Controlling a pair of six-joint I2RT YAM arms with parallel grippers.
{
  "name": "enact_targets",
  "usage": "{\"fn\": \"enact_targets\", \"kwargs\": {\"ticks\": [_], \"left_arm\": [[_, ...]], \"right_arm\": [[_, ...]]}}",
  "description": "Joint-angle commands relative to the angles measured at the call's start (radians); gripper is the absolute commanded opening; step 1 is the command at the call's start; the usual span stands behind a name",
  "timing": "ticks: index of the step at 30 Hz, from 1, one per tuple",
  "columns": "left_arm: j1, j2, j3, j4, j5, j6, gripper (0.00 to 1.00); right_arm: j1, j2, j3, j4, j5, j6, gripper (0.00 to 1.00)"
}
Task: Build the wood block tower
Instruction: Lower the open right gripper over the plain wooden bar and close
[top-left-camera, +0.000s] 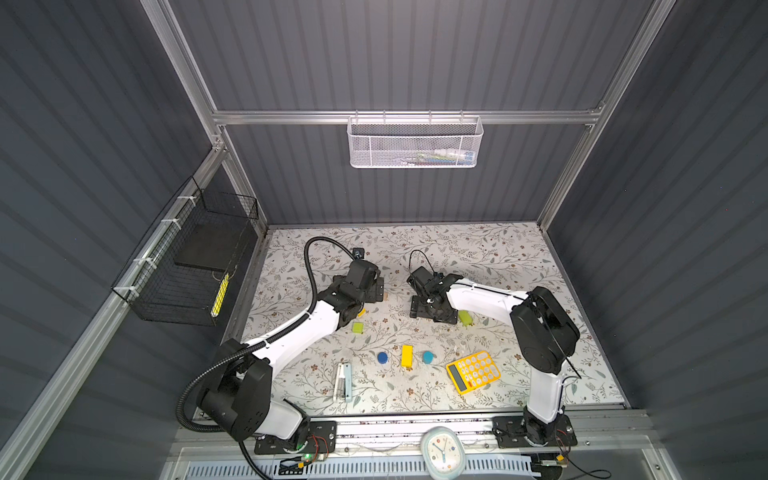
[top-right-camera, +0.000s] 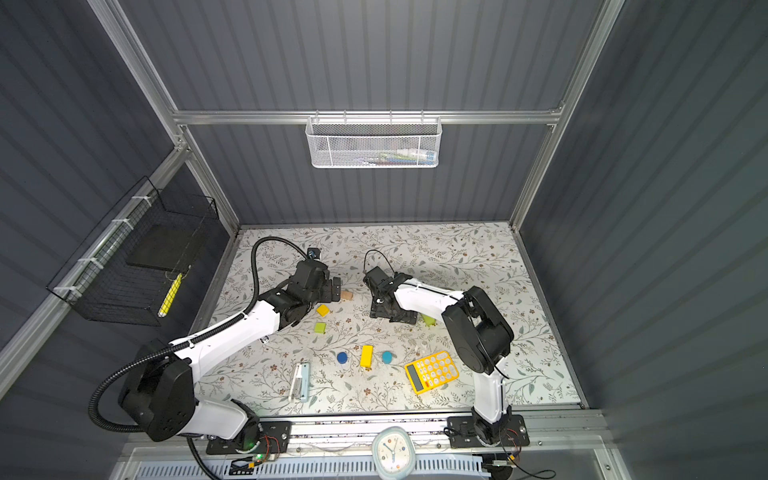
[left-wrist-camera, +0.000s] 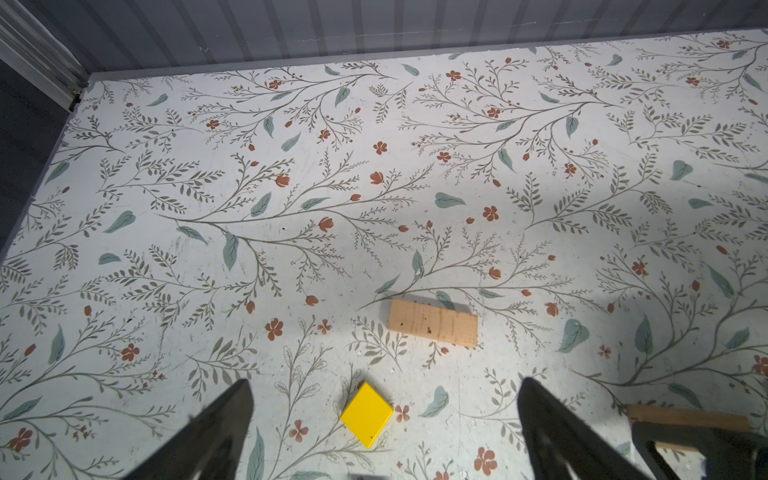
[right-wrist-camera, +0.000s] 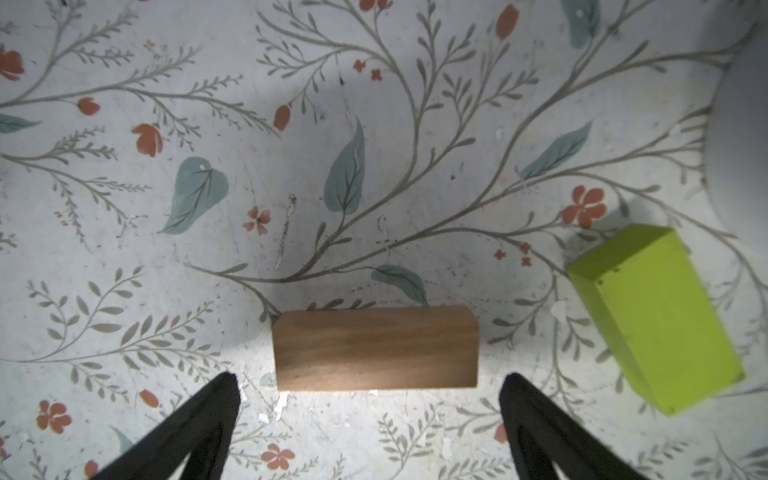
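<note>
floral tabletop, grey ribbed walls, white mesh basket

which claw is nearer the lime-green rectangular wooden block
Right. The right claw hangs beside the lime-green rectangular wooden block; the left claw sits farther left, beyond the right claw.

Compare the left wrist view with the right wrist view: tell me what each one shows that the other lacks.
Only the left wrist view: a small yellow cube, a pale tan wooden bar and the grey ribbed back wall.
Only the right wrist view: a lime-green bar beside the darker tan wooden bar, not touching.
Both: the darker tan wooden bar, the floral-patterned table and open black fingers, the left fingers and the right fingers.
</note>
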Motion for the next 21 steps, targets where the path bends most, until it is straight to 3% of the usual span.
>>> {"fn": "enact_targets", "kwargs": {"ticks": [1, 15, 21], "left_arm": [[-0.003, 0.02, 0.009, -0.001, -0.017, 0.022, 0.99], [-0.003, 0.011, 0.004, 0.014, 0.001, 0.029, 0.99], [-0.003, 0.017, 0.004, 0.015, 0.004, 0.029, 0.99]], "right_arm": [[-0.01, 0.018, 0.004, 0.003, 0.01, 0.012, 0.99], [-0.03, 0.049, 0.006, 0.031, -0.03, -0.007, 0.99], [-0.029, 0.054, 0.005, 0.024, -0.026, -0.012, 0.94]]}}
